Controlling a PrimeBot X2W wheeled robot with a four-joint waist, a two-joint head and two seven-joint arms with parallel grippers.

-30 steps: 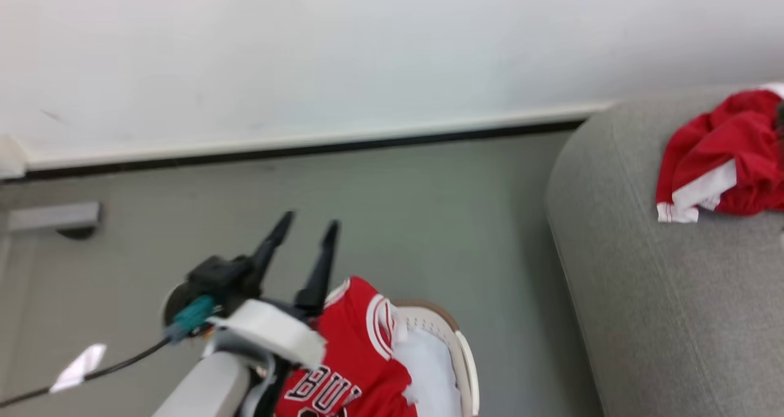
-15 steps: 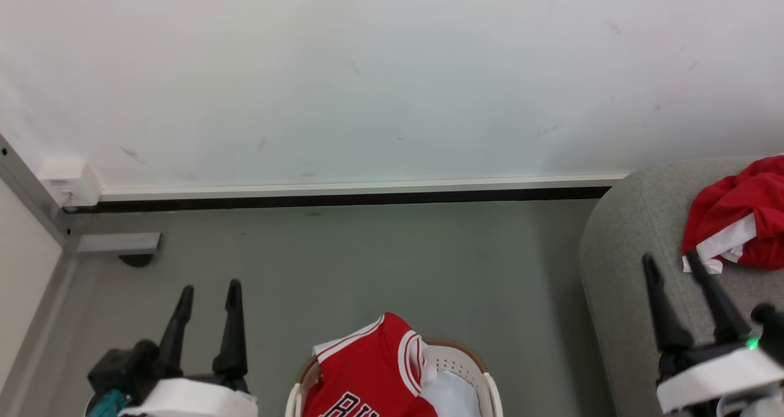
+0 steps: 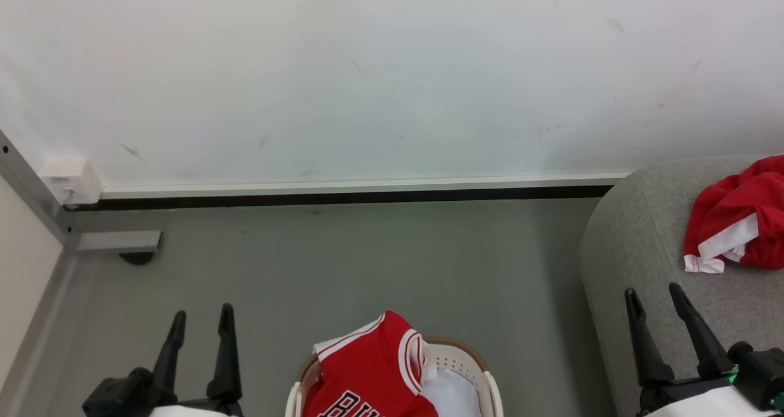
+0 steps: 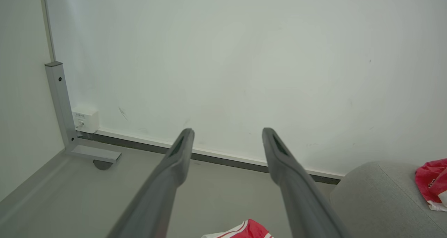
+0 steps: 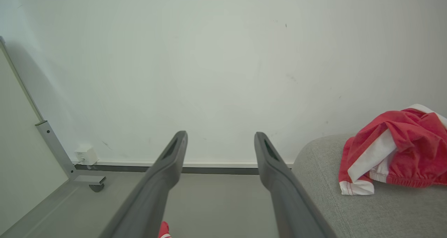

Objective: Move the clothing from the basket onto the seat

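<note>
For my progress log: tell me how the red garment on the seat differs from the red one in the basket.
The seat garment lies crumpled in a heap on the grey seat; the jersey drapes over the basket rim, spread flatter. The jersey carries black-and-white lettering; the seat garment shows none, just a broad white band. Both are red with white trim.
</note>
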